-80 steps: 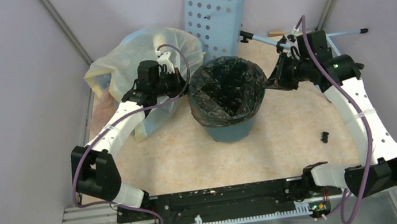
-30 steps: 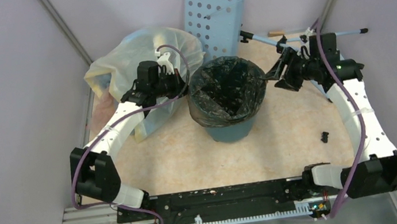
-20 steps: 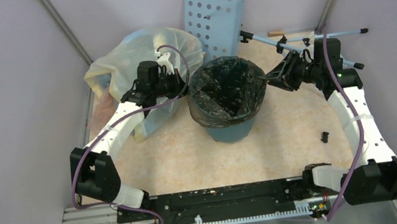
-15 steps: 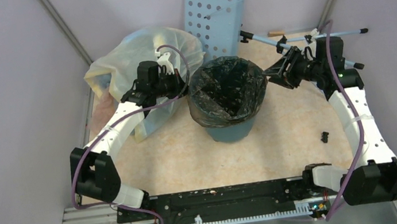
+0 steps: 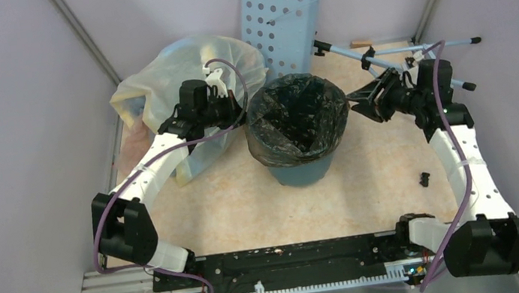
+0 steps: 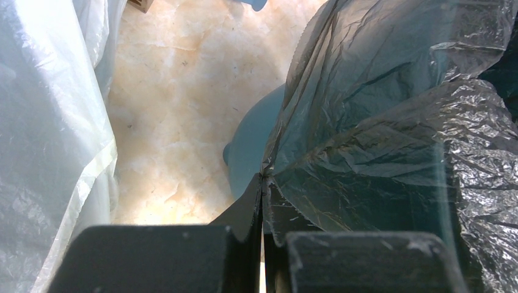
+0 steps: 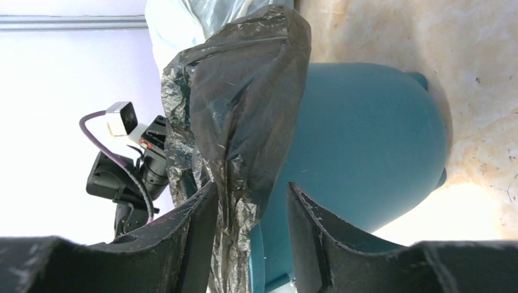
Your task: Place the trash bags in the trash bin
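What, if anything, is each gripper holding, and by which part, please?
The left gripper pinches the trash bag by its edge. The right gripper, fingers open, straddles a bag fold, gripping nothing.

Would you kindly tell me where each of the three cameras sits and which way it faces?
Top external: above and behind the bases, looking down at the table; both arms show, flanking the trash bin.
Left wrist: on the left arm, facing the bin's wall past the shut left gripper pinching the trash bag.
Right wrist: on the right arm, facing across the bin through the open right gripper; the left arm shows beyond.
Shared: both wrist views show the bag draped over the bin.
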Action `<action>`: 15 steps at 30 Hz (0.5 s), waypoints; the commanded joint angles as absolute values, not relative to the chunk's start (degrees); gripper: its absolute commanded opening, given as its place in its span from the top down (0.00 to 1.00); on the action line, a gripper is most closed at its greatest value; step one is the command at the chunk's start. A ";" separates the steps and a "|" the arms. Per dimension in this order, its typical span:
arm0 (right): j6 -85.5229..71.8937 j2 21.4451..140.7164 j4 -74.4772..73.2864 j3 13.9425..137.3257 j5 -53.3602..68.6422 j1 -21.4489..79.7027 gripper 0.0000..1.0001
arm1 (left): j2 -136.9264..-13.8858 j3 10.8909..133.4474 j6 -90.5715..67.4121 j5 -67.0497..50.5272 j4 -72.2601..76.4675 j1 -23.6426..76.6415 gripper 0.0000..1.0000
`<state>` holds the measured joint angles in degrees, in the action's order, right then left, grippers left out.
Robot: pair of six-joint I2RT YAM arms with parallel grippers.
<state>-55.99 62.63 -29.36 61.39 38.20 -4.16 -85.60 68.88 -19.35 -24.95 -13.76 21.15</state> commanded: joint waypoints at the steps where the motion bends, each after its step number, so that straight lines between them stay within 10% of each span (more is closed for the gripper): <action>1: -60.92 61.08 -22.74 59.15 41.56 -4.92 0.56 | -84.37 70.34 -18.55 -26.30 -12.19 21.08 1.00; 15: -64.14 59.81 -19.01 56.91 42.64 -5.37 1.00 | -84.87 71.01 -17.13 -27.36 -11.91 21.05 1.00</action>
<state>-63.37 61.67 -20.78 56.64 42.09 -4.54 -85.60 68.90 -18.87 -26.22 -13.76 21.15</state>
